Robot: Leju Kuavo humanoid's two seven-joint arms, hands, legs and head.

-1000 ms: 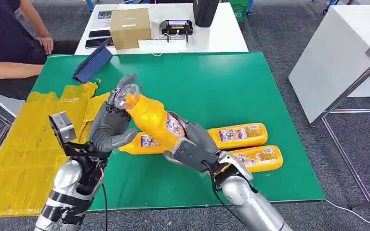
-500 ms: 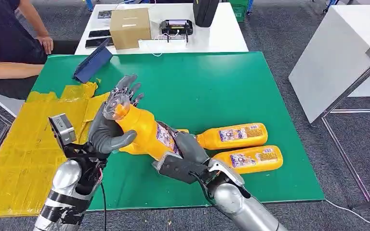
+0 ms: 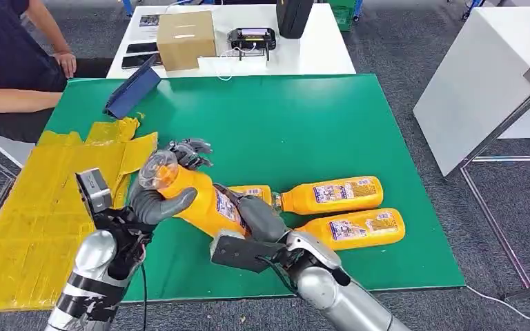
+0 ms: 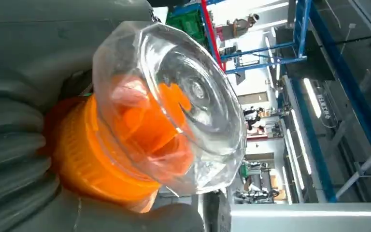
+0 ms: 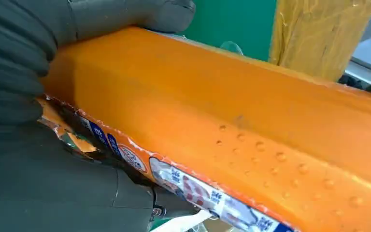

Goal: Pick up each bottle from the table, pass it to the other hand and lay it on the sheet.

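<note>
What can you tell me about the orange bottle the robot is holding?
The held bottle is glossy orange plastic with a clear domed cap over an orange ribbed collar, a partly torn printed label and water droplets. It is tilted above the green table, cap toward the yellow sheet, with the left hand around its neck and the right hand around its body.

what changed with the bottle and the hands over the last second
The right hand carried the orange plastic bottle with the clear cap lower and leftward, toward the yellow sheet. The left hand, open a second ago, closed its fingers around the cap end. Both hands now hold it. The other orange bottles on the green table stayed put.
</note>
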